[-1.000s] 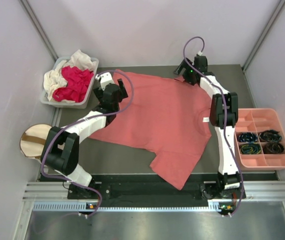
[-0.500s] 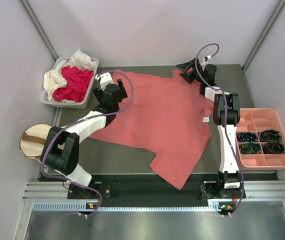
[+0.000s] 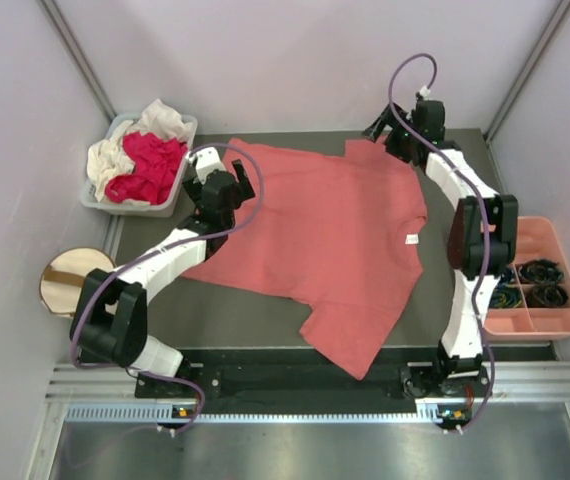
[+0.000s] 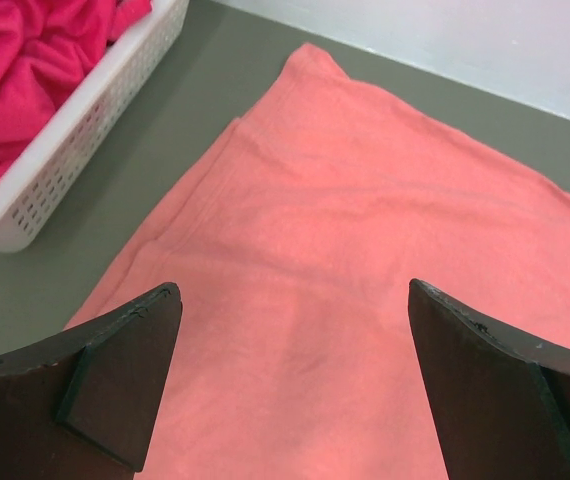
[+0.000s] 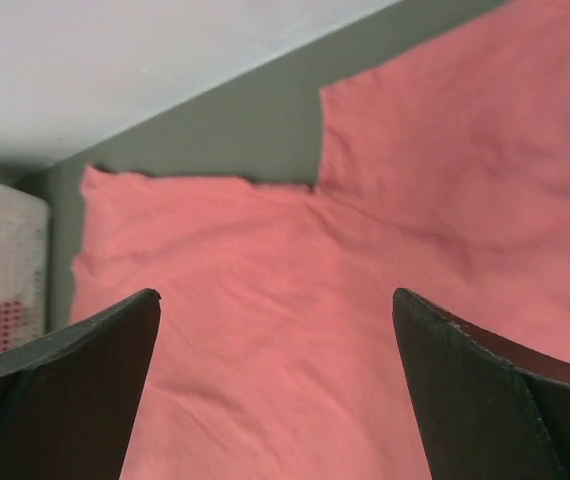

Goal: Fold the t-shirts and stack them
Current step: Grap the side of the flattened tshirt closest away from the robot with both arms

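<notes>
The left gripper [image 4: 293, 290] is recorded with its jaws spread as wide as they go, and nothing is held between them. The same is noted for the right gripper [image 5: 273, 295], wide open and empty. The salmon-pink t-shirt [image 3: 315, 240] is spread flat on the grey-green table [image 3: 235, 320], directly beneath and ahead of both grippers. Under the left gripper the shirt's left part is found, with a doubled edge running just left of its left finger and a far corner lying ahead of it. Under the right gripper the far sleeve is found, its stepped edge lying just ahead of the fingers. Neither set of fingertips touches the cloth. The small white neck label [image 3: 411, 239] is located nearer the bases than the right gripper, beside the right arm. A white perforated basket [image 3: 182, 150] is placed just left of the left gripper, apart from the spread shirt. A magenta-red t-shirt [image 3: 150, 165] and a cream-white t-shirt [image 3: 115, 155] are bunched inside it, unfolded. A salmon-pink compartment tray [image 3: 545, 324] holding dark coiled bands [image 3: 541, 271] is set well to the near right of the right gripper, partly hidden by the right arm. A round cream bin with a brown strap [image 3: 70, 280] is placed well to the near left of the left gripper.
</notes>
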